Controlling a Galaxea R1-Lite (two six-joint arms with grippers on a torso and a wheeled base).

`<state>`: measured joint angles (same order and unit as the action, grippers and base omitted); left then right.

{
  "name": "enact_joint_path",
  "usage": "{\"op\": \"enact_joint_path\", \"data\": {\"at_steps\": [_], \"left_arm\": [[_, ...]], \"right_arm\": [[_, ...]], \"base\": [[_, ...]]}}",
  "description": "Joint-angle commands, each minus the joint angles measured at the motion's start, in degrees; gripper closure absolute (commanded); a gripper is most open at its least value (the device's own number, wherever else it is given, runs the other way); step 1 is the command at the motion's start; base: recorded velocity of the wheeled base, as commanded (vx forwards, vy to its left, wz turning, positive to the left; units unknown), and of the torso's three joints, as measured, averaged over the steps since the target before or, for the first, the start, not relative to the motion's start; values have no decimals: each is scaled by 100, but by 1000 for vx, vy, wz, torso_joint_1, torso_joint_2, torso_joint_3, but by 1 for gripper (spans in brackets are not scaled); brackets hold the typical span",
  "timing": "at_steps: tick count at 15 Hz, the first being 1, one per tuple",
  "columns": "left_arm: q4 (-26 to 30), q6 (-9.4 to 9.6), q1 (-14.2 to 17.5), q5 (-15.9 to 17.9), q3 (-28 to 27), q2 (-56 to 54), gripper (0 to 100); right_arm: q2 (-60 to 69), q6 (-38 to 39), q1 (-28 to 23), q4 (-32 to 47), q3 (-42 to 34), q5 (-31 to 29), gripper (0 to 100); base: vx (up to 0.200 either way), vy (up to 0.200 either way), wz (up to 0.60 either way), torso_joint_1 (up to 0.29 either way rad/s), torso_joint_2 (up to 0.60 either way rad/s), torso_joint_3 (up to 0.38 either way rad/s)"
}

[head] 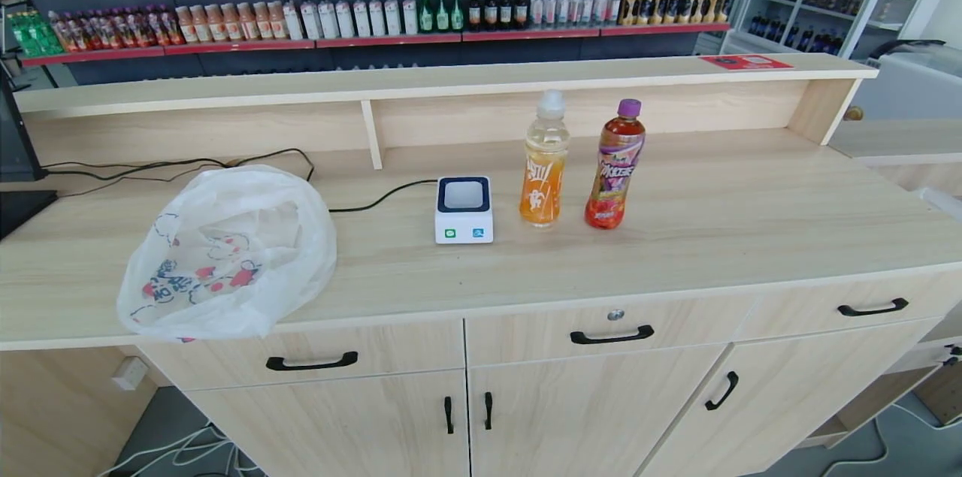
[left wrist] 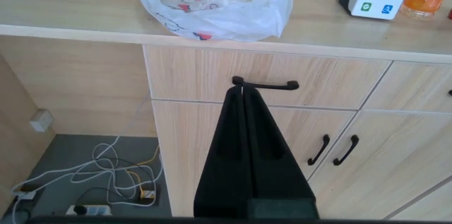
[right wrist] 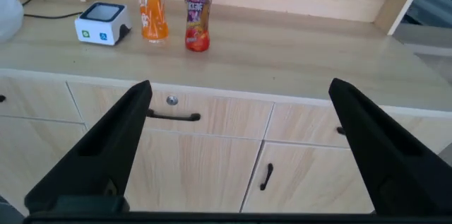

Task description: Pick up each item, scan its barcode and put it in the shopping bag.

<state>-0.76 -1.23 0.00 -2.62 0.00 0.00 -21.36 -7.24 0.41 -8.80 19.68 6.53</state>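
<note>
Orange bottle (head: 543,161) and purple-capped bottle (head: 615,165) stand upright just right of the barcode scanner (head: 464,209); shopping bag (head: 229,252) lies left.
Left gripper (left wrist: 244,91) jaws pressed together, right gripper (right wrist: 240,90) jaws spread wide. Bottles likely smooth, weighty: grasp mid-body.

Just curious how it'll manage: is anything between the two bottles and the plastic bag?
Only the white scanner, standing on the counter between the orange bottle and the shopping bag.

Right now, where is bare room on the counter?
Widest bare patch: the light wooden counter right of the purple-capped red drink bottle. A smaller one lies between the white plastic shopping bag and the white square scanner box. Crowded: scanner, white-capped orange bottle and red bottle stand close.
</note>
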Motion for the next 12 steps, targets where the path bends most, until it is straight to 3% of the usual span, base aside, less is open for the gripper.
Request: {"op": "enact_joint_path", "data": {"at_steps": [1,4,12], "left_arm": [[-4,0,0,-2,0,0,100],[-4,9,0,7,0,0,100],[-4,0,0,7,0,0,100]], "right_arm": [[-2602,12,20,-2011,1021,15,0],[-2865,30,134,-2565,634,15,0],[-2944,74,336,-2583,414,15,0]], "base": [[0,0,0,0,0,0],[0,0,0,0,0,0],[0,200,0,2,6,2]]}}
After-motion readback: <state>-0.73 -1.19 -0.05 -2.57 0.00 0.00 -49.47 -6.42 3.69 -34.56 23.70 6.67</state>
